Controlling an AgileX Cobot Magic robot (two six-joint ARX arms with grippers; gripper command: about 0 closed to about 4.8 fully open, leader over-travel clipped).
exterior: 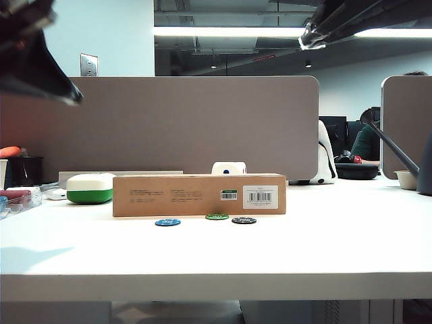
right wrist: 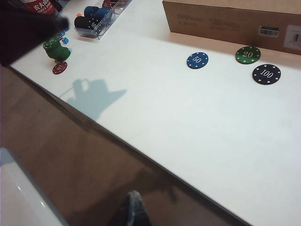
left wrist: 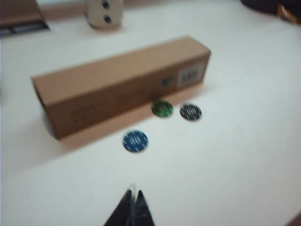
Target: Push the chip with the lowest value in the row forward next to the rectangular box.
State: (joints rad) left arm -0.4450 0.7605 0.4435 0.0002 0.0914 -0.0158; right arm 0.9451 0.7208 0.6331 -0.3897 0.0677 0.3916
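Green chip [right wrist: 248, 54] was seen flat beside the rectangular box [exterior: 199, 195], both arms raised clear.

The box's long axis ran parallel to the table's [exterior: 337, 243] front edge. Blue chip [right wrist: 197, 60] and black chip [right wrist: 266, 74] were set nearer that edge, open tabletop before them. Left gripper [left wrist: 131, 207] and right gripper [right wrist: 132, 209] were held high, fingertips drawn narrow together.

light: bright, from ceiling strip lamps [exterior: 229, 32] | glare: white counter [exterior: 216, 256] washed pale | shadows: soft arm shadow on the counter in right wrist view | blur: left wrist view soft throughout, box [left wrist: 122, 82] print unreadable | exterior view: sharp, arms dark against light
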